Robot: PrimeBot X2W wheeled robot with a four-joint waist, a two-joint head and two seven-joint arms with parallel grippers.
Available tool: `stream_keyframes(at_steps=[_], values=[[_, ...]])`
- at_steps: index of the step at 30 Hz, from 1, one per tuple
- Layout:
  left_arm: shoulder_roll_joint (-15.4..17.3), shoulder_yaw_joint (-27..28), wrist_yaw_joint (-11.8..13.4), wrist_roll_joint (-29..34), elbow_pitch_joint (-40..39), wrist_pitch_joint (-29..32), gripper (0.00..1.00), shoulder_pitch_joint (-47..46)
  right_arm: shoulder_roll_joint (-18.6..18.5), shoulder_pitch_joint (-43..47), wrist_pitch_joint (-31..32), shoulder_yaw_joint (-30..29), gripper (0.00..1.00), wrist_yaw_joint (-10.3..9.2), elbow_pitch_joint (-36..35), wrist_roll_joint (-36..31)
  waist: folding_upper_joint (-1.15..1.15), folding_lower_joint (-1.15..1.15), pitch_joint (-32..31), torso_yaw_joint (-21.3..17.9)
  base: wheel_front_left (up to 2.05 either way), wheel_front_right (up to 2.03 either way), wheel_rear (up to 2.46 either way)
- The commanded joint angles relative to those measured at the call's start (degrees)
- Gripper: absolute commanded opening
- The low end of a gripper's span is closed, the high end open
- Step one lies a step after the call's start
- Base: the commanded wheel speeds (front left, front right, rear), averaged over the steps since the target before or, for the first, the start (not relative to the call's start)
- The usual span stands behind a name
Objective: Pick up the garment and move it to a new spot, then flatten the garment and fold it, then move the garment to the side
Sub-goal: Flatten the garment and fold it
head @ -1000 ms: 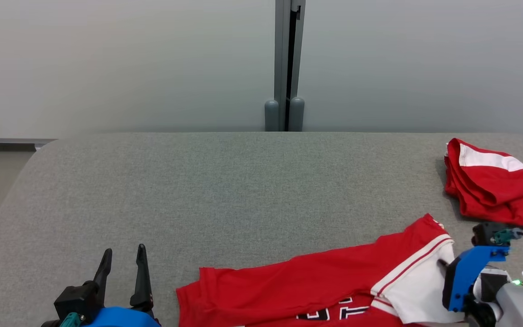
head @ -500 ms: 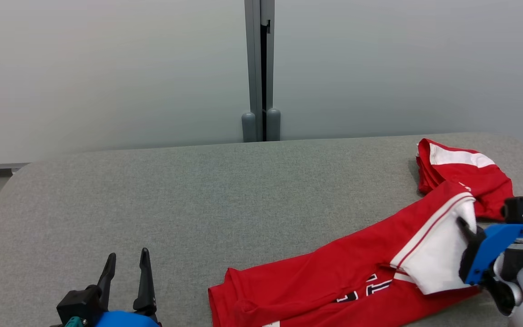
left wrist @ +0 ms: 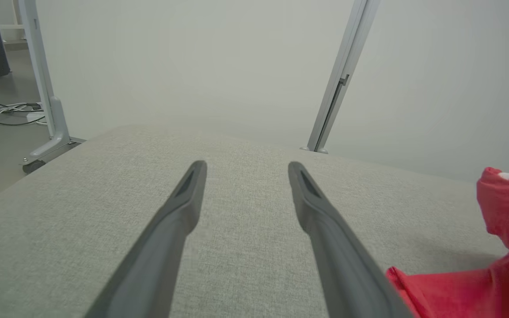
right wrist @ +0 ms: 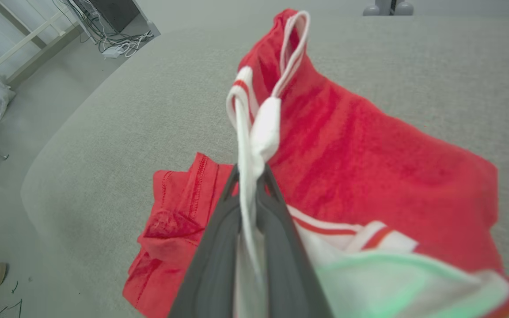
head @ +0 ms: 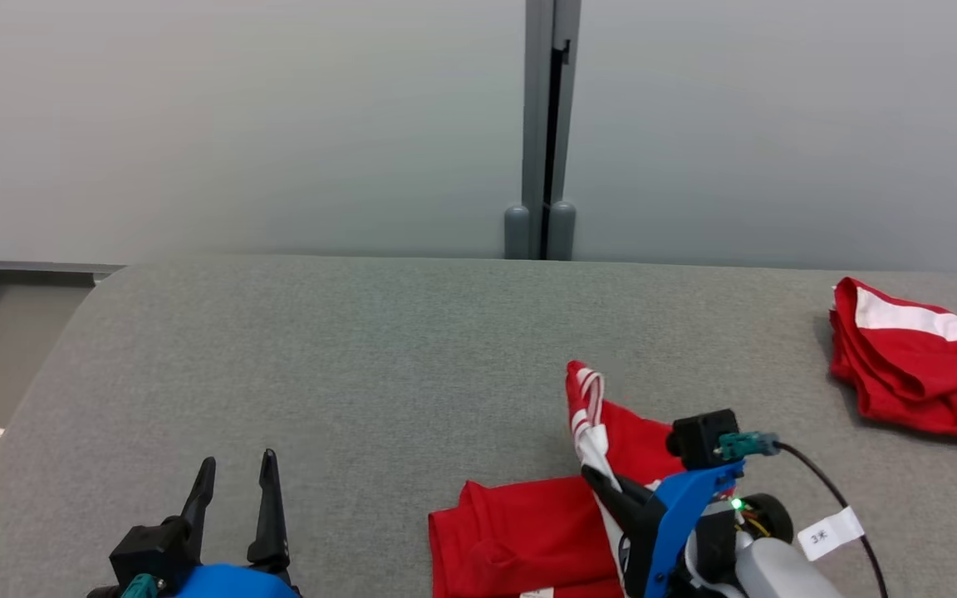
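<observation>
The two dark fingers of our right gripper [right wrist: 249, 172] squeeze a thin white edge of the bunched red and white sports shirt [right wrist: 369, 168], which lies in front of the tall grey post [head: 541, 124]. Our left gripper [left wrist: 246, 167], left of the post, is spread wide and empty. We think that thin edge may slip out if we pull hard.

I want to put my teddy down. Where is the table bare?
Bare: the table between the left gripper and the red jersey, back to the wall. Crowded: the right side, with the right gripper and the other red garment.
</observation>
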Motion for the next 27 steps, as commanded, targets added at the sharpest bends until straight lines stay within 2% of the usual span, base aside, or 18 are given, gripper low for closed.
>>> stream_keyframes(at_steps=[1,7,13,14,15,16,19,24,27], values=[[-0.03,-0.28,-0.18,0.32,0.19,-0.24,1.0,-1.21,0.68,0.93,0.24,0.77,0.0,0.01,-0.16,-0.34,0.0,0.0,0.87,1.9,0.0,0.0,0.0],[-0.02,-0.6,-0.83,0.47,1.38,-0.24,1.0,-2.34,2.89,1.46,-0.12,4.12,0.0,0.01,2.34,1.89,0.0,0.0,1.48,5.59,0.0,0.0,0.0],[0.08,-0.77,-1.07,0.71,2.4,-0.24,1.0,-3.22,3.49,-0.65,-2.36,9.34,0.0,0.01,5.2,5.52,0.0,0.0,1.89,6.87,0.0,0.0,0.0],[0.08,-0.78,-1.09,0.77,2.5,-0.24,1.0,-3.38,3.51,-0.81,-2.74,10.82,0.24,0.01,5.06,6.92,0.0,0.0,1.94,6.87,0.0,0.0,0.0],[0.07,-0.83,-1.13,0.78,2.58,-0.25,1.0,-3.5,3.49,-1.19,-3.56,12.26,0.41,0.01,4.69,8.14,0.0,0.0,2.01,6.77,0.0,0.0,0.0],[-0.02,-0.9,-1.14,0.83,2.67,-0.24,1.0,-3.59,3.45,-1.55,-4.38,13.7,1.0,0.01,4.21,9.7,0.0,0.0,2.06,6.62,0.0,0.0,0.0],[-0.17,-0.67,-1.02,0.62,2.96,-0.24,1.0,-3.49,3.35,-2.01,-7.17,16.92,1.0,0.01,2.43,14.43,0.0,0.0,2.1,5.5,0.0,0.0,0.0],[-0.36,-0.37,-0.9,0.3,3.39,-0.24,1.0,-3.24,3.39,-3.4,-11.12,18.01,1.0,0.01,1.5,16.87,0.0,0.0,1.83,3.4,0.0,0.0,0.0],[-0.4,0.17,-0.71,0.16,3.12,-0.24,1.0,-2.96,1.52,-3.78,-15.1,17.18,1.0,0.01,-1.43,18.65,0.0,0.0,1.5,1.72,0.0,0.0,0.0]])
